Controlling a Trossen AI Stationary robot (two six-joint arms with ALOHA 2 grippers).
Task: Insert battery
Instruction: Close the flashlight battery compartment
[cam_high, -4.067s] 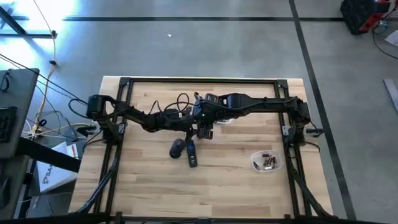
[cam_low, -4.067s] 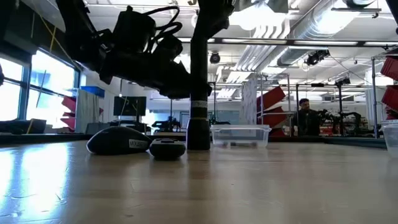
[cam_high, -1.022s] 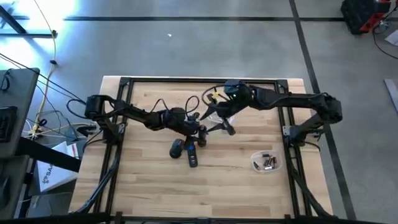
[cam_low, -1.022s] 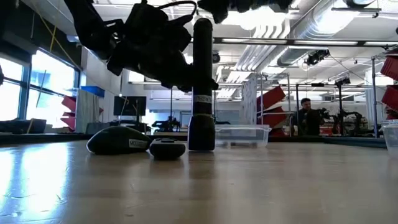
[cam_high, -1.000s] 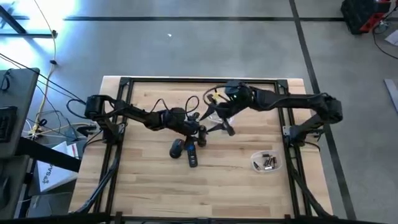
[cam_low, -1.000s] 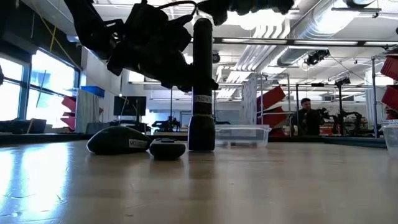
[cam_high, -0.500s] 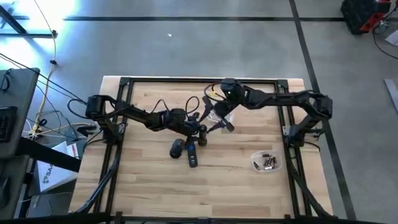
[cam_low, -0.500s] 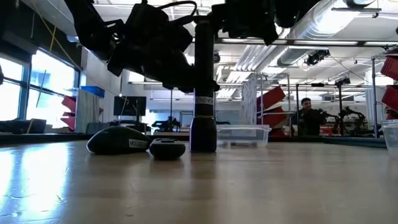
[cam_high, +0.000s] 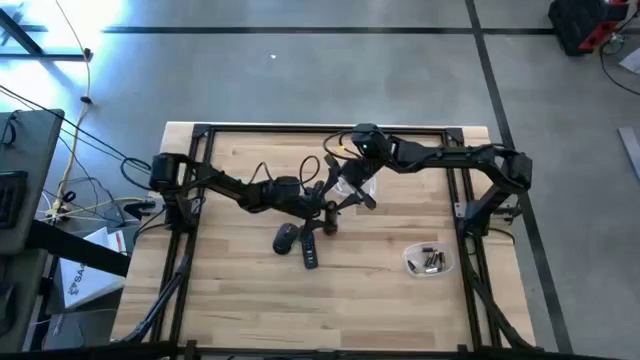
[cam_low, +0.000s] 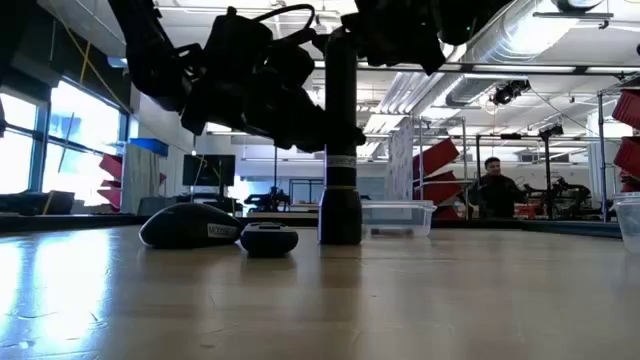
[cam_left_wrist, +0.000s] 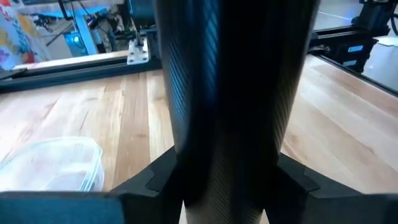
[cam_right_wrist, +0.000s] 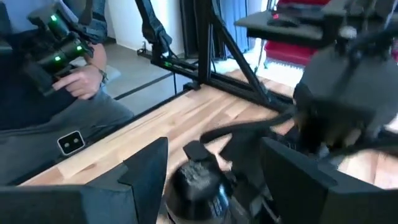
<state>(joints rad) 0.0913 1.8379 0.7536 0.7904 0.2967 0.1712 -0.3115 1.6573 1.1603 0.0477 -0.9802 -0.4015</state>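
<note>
A black flashlight (cam_low: 340, 140) stands upright near the table's middle, with my left gripper (cam_high: 326, 212) shut on its body. In the left wrist view its dark tube (cam_left_wrist: 236, 93) fills the middle of the picture. My right gripper (cam_right_wrist: 214, 177) is open above the flashlight's top end (cam_right_wrist: 198, 180), one finger on either side; whether it touches I cannot tell. Several batteries lie in a clear bowl (cam_high: 427, 261) at the near right. No battery shows in either gripper. My left gripper pinches the flashlight's body (cam_left_wrist: 230, 168) about halfway up between its two fingers (cam_left_wrist: 146, 183), coming level from the table's left and lying across the tube. The flashlight stays upright, its lower end (cam_low: 340, 230) at the table top.
A dark rounded object (cam_low: 190, 225) and a small dark piece (cam_low: 268, 238) lie just left of the flashlight. A clear tub (cam_low: 395, 215) stands behind it. A person's hand with a controller (cam_right_wrist: 74, 68) shows beyond the table. Bare wood lies along the near edge (cam_high: 320, 310).
My left gripper has carried the upright flashlight a little toward the table's right edge. My right gripper has shifted a little to the right at the flashlight's top.
</note>
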